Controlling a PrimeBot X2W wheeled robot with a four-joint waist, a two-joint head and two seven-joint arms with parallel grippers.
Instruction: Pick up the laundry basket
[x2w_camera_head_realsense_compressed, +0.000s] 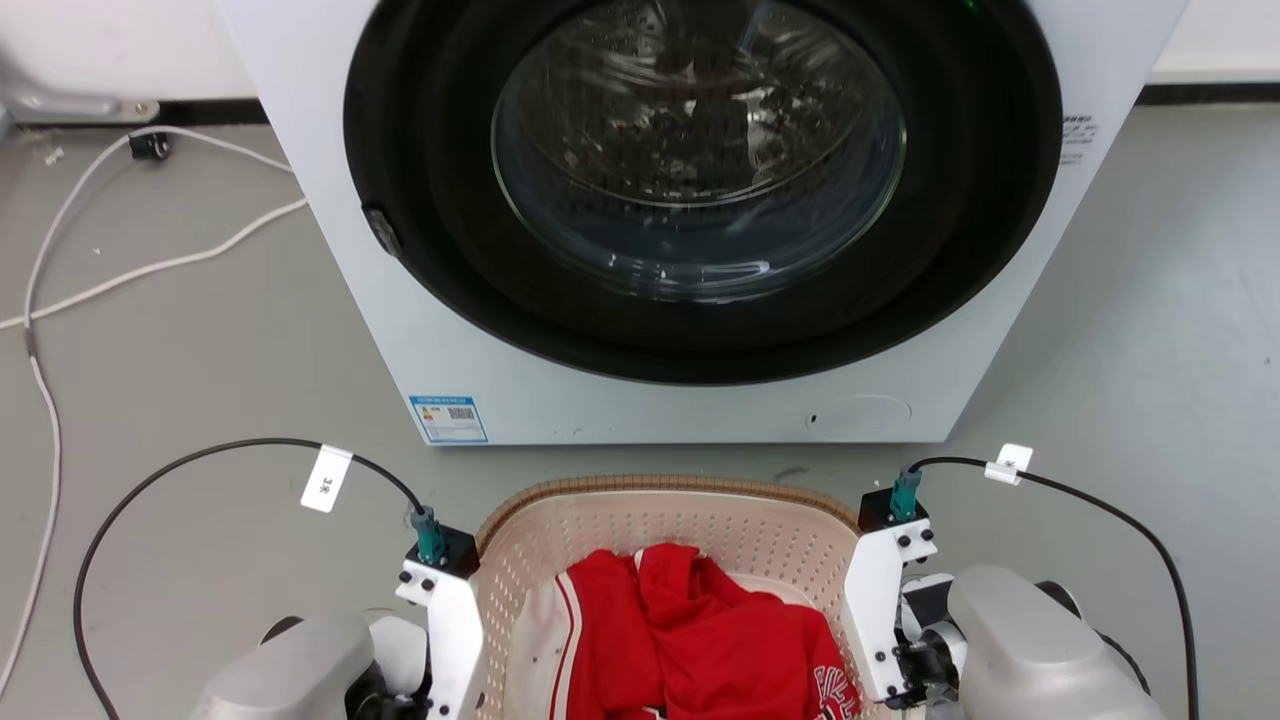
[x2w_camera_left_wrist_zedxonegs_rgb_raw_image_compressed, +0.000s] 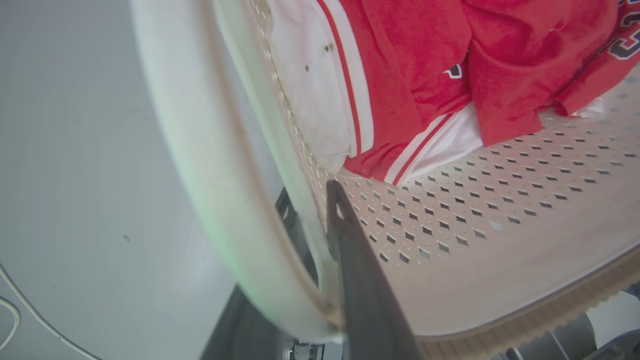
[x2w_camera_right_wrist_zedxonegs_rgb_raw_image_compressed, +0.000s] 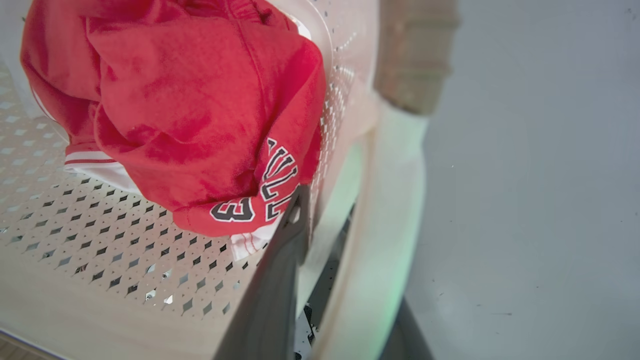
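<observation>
A white washing machine (x2w_camera_head_realsense_compressed: 330, 200) stands on grey floor (x2w_camera_head_realsense_compressed: 1150, 330), white cables (x2w_camera_head_realsense_compressed: 160, 265) trailing at left

cream perforated laundry basket (x2w_camera_head_realsense_compressed: 700, 530), red-white jersey (x2w_camera_head_realsense_compressed: 700, 640)

A white washing machine (x2w_camera_head_realsense_compressed: 640, 405) is seen standing on a grey floor (x2w_camera_head_realsense_compressed: 1150, 350), its round glass door (x2w_camera_head_realsense_compressed: 700, 150) ringed in black and closed. A blue sticker (x2w_camera_head_realsense_compressed: 448, 418) is fixed at its lower left corner. White cables (x2w_camera_head_realsense_compressed: 150, 268) are trailed across the floor beside it. A crumpled red garment (x2w_camera_head_realsense_compressed: 700, 640) with white trim and black lettering (x2w_camera_right_wrist_zedxonegs_rgb_raw_image_compressed: 272, 187) is seen nearer.
</observation>
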